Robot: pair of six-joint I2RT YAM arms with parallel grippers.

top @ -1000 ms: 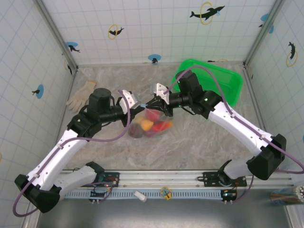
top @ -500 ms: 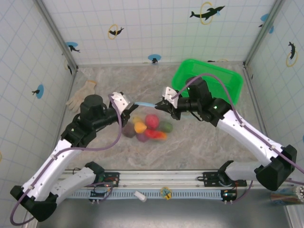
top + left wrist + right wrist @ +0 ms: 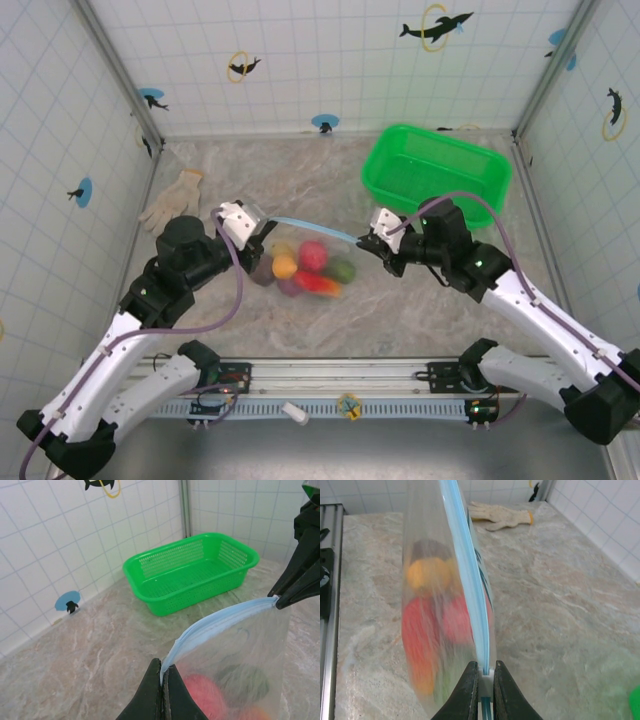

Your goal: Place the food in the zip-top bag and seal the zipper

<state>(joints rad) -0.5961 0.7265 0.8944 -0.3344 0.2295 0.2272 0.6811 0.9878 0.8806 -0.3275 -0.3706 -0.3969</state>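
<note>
Clear thin film, soft and limp, holding no shape of its own: a bag [image 3: 268, 252] slung between the two arms, over the table [image 3: 420, 300], in front of the basket [image 3: 400, 135] and to the right of the glove [image 3: 170, 205]. Bottom at or just above the marble; cannot tell which. Light by the look of it, yet bottom-heavy, with the food [image 3: 313, 255] bunched low and bellying out the walls. Probably slick on the film, firmer along the pale-blue zipper [image 3: 312, 226]. Best taken at that strip, near its ends, never by the slack wall, which would likely stretch or slide out of a pinch. Left gripper [image 3: 265, 220] clamped tight on the left end of the zipper. Right gripper [image 3: 362, 243] pinched on the right end, with the pale slider on the strip between its fingers. Long axis along the zipper, drawn fairly taut from one pinch to the other, nearly level, slanting a little in the top view. Mouth up, belly down, flat faces toward the arms' bases and toward the back wall. Pressed together at both pinches; along the middle, sealed or merely drawn flat, cannot tell. Apt to swing and twist under its load if either end moves fast.
</note>
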